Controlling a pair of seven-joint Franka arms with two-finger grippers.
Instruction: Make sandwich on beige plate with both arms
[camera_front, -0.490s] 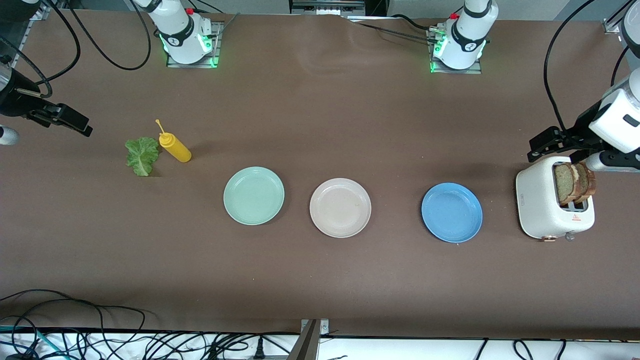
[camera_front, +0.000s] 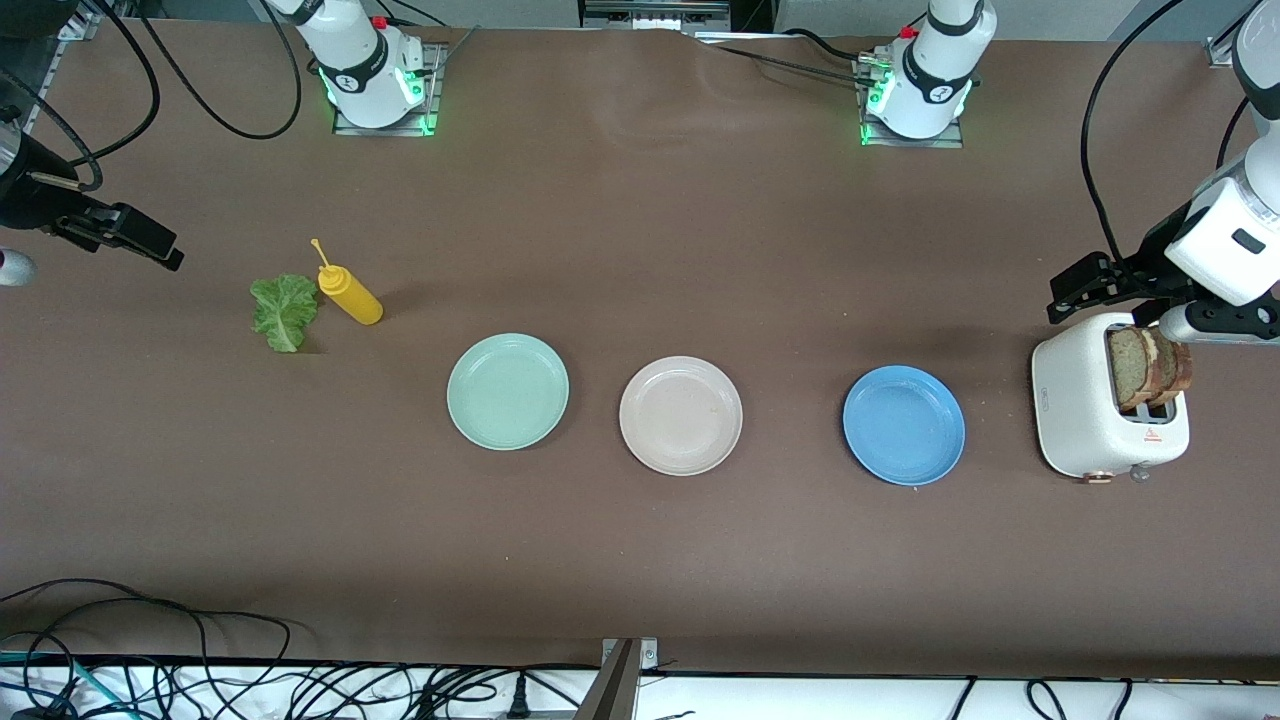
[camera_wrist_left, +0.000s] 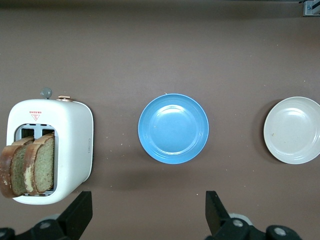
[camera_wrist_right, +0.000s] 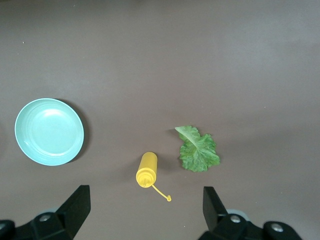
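- The brown worktop (camera_front: 640, 560) carries three plates in a row, well apart from one another, about level with each other from the front camera.
- The beige plate (camera_front: 680, 415) is the middle one of the row and has nothing on it; the left wrist view also shows it (camera_wrist_left: 292, 130).
- The blue plate (camera_front: 904, 425) lies beside it toward the left arm's end, and the mint-green plate (camera_front: 508, 391) lies beside it toward the right arm's end.
- A white toaster (camera_front: 1075, 410) stands at the left arm's end of the worktop, past the blue plate.
- Two slices of brown bread (camera_front: 1150, 365) stand upright in the toaster's slots, side by side, their tops sticking out above it; the left wrist view shows them too (camera_wrist_left: 30, 167).
- A ruffled lettuce leaf (camera_front: 284, 311) lies flat on the worktop toward the right arm's end, a little farther from the front camera than the plates.
- A yellow squeeze bottle (camera_front: 350, 294) stands upright just beside the leaf, its thin nozzle pointing away from the front camera.
- The left claw (camera_front: 1075, 290) hangs in the air over the toaster's upper edge, fingers (camera_wrist_left: 80, 212) spread wide and grasping nothing.
- The right claw (camera_front: 150, 250) hangs over bare worktop at the right arm's end, apart from the leaf, fingers (camera_wrist_right: 75, 205) spread wide and empty.
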